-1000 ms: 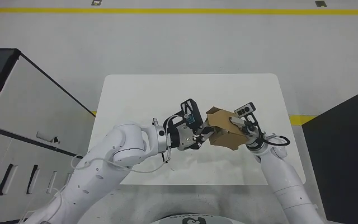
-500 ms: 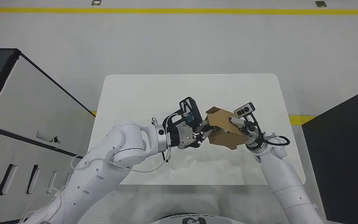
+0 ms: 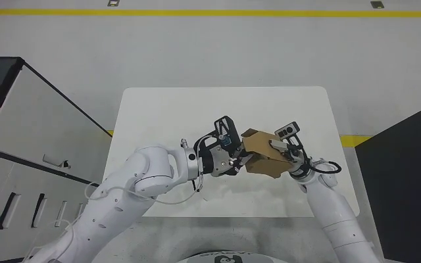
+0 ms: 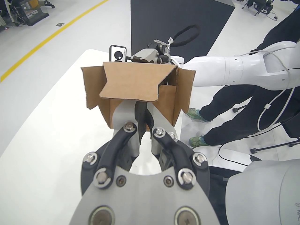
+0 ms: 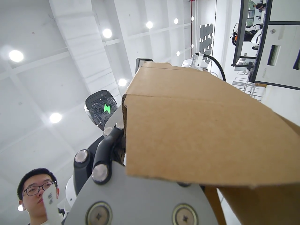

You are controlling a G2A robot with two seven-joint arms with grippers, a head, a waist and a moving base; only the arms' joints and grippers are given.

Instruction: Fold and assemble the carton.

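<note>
Carton held between two arms, mid-fold.

The carton (image 3: 265, 152) hangs just above the white surface (image 3: 164, 118), its open end towards the left arm. One flap (image 4: 131, 87) is bent in across the opening and the side flaps still stand out. The left pincer (image 4: 140, 111) looks pressed together inside the opening, behind the bent flap. The right pincer (image 3: 284, 151) sits at the far end, and I cannot tell its grip because cardboard hides it. Closing that end seems the job in hand: next, tuck the side flaps while the far end is braced. Since a second ago, the left arm has edged closer and the carton has turned slightly.
</note>
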